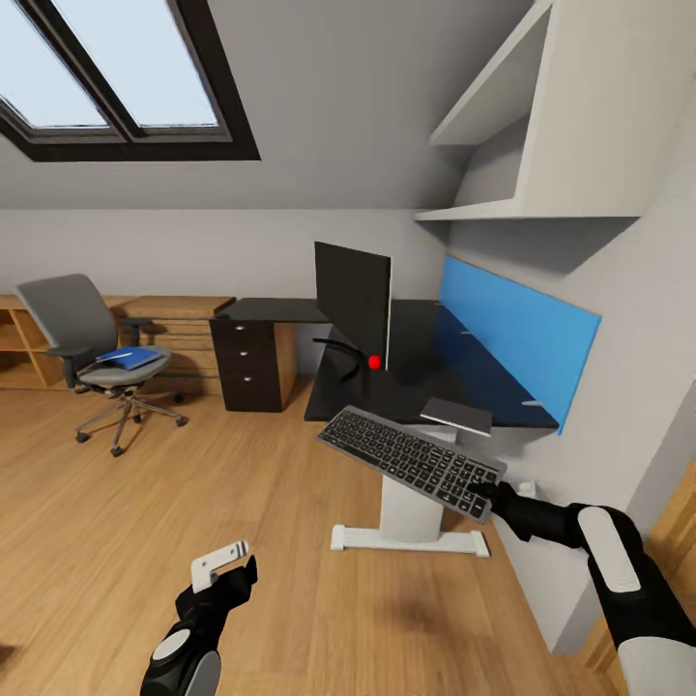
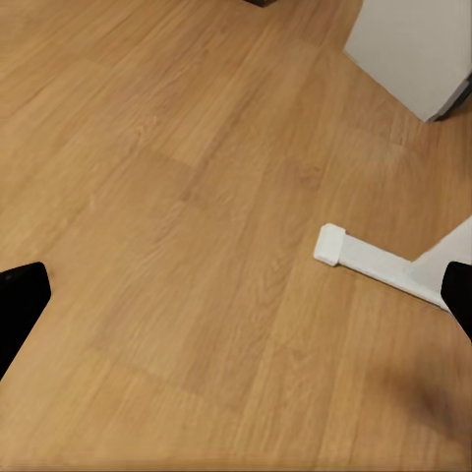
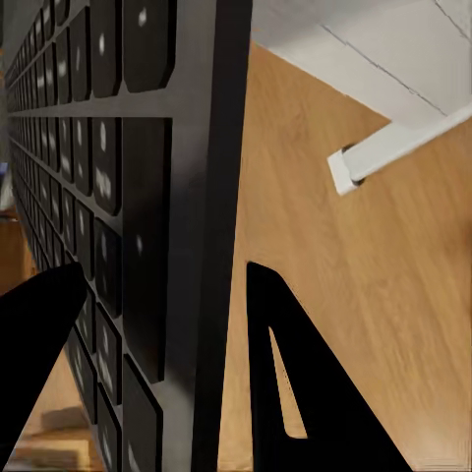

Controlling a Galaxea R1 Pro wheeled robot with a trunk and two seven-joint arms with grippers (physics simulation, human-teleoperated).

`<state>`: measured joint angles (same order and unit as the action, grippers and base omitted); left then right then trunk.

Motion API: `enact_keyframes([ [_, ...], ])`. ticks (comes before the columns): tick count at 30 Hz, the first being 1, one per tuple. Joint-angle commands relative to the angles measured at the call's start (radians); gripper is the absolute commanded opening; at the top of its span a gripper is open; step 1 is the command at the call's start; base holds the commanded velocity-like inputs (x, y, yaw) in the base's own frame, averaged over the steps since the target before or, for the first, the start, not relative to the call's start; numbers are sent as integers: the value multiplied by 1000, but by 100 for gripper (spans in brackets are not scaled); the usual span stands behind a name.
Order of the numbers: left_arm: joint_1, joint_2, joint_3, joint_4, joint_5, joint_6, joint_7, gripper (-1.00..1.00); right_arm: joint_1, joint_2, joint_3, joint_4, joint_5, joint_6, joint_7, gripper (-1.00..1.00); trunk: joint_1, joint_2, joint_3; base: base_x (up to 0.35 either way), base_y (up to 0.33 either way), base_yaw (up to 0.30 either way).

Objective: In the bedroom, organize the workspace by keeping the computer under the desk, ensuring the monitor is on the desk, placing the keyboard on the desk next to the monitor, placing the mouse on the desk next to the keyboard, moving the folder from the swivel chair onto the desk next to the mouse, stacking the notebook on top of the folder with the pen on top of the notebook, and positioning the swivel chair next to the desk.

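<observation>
My right gripper is shut on one end of the keyboard, holding it tilted in the air just in front of the desk. The monitor stands on the desk, seen nearly edge-on. A grey notebook lies near the desk's front edge. At far left the swivel chair carries the blue folder on its seat. My left gripper hangs open over bare floor. A white-grey box, possibly the computer, stands on the floor. Mouse and pen are out of view.
The desk's white leg and foot stand between my arms. A drawer unit sits under the desk's left end, with wooden low cabinets behind the chair. A blue wall panel and shelves rise at right.
</observation>
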<state>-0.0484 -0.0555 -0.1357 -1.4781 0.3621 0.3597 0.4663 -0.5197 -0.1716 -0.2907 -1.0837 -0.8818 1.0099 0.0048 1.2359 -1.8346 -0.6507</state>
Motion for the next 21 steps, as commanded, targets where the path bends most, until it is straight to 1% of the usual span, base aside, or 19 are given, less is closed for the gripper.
enact_keyframes([
  [1, -1, 1, 1, 5, 9, 2, 8, 100, -1, 0, 26, -10, 37, 6, 0, -100, 0, 0, -1, -2, 0, 0],
  [5, 0, 2, 5, 39, 8, 1, 8, 100, 0, 0, 119, -36, 37, 5, 0, -100, 0, 0, -1, 0, 0, 0],
  [6, -1, 2, 5, 44, 7, 1, 8, 100, 0, 0, 171, -40, 38, 3, -1, -100, 0, 0, -1, 0, 0, 0],
  [7, -1, 2, 5, 45, 6, 1, 8, 100, 0, 0, 203, -41, 39, -1, -1, -100, 0, 0, -1, 0, 0, 0],
  [8, -1, 2, 5, 45, 6, 1, 8, 100, 0, 0, 222, -41, 40, -5, -1, -100, 0, 0, -1, 0, 0, 0],
  [9, 0, 2, 5, 46, 6, 1, 8, 100, 0, 0, 263, -41, 42, -19, -1, -100, 0, 0, -1, 0, 0, 0],
  [12, -1, 2, 5, 46, 6, 0, 8, 100, 0, -1, 404, -41, 48, -102, -3, -100, 0, 0, -1, 0, 0, 0],
  [13, 0, 2, 5, 46, 6, 0, 8, 100, 0, -1, 440, -39, 51, -136, -4, -100, 0, 0, -1, 0, 0, 0],
  [14, 0, 2, 6, 46, 6, 0, 8, 100, 0, -1, 467, -38, 53, -165, -6, -100, 0, 0, -1, 0, 0, 0],
  [15, 0, 3, 6, 46, 6, 0, 8, 100, 0, -2, 478, -37, 54, -177, -7, -100, 0, 0, -1, 0, 0, 0],
  [16, -1, 3, 6, 46, 6, 0, 8, 100, 0, -2, 504, -34, 62, -204, -10, -100, 0, 0, -1, 0, 0, 0],
  [17, -1, 3, 6, 45, 6, 0, 8, 100, 0, -1, 516, -33, 77, -216, -12, -100, 0, 0, -1, 0, 0, 0],
  [19, -1, 3, 6, 45, 6, 0, 8, 100, 0, 0, 530, -31, 124, -239, -19, -100, 0, 0, -1, 0, 0, 0],
  [20, -1, 3, 7, 44, 6, 0, 8, 100, 0, 1, 536, -25, 162, -261, -22, -100, 0, 0, -1, 0, 5, 0],
  [21, -1, 3, 7, 44, 6, -1, 8, 100, 0, 2, 538, -17, 182, -276, -23, -100, 0, 0, -1, 0, 46, 0],
])
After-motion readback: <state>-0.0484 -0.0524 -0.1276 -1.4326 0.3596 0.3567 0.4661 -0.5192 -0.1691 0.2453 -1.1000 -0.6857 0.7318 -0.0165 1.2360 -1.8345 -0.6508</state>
